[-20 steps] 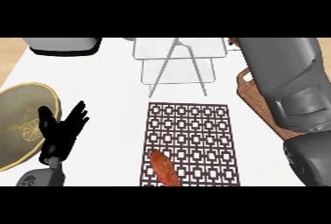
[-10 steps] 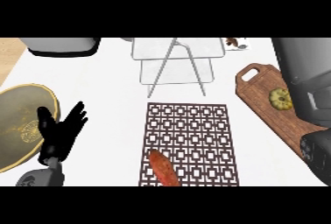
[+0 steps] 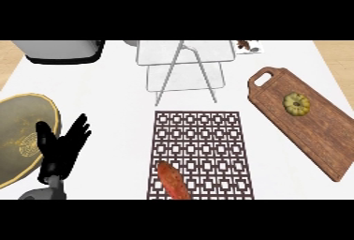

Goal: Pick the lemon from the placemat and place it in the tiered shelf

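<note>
Nowhere is a lemon seen: only a long orange-red vegetable (image 3: 172, 181) is left on the brown patterned placemat (image 3: 200, 140), the clear glass tiered shelf (image 3: 184, 65) far behind holds nothing, and the black left hand (image 3: 62, 147) is rested wide open.

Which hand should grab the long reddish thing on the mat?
Probably the left hand: it rests open just left of the placemat, near the reddish thing at the mat's near edge. The right hand isn't in view.

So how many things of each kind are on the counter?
Mats: 1
Shelves: 1
Boards: 1
Plates: 1
Foods: 2, a reddish one and a yellow one
Appliances: 1
Others, partly seen at the back: at least 1
Total: at least 8
</note>
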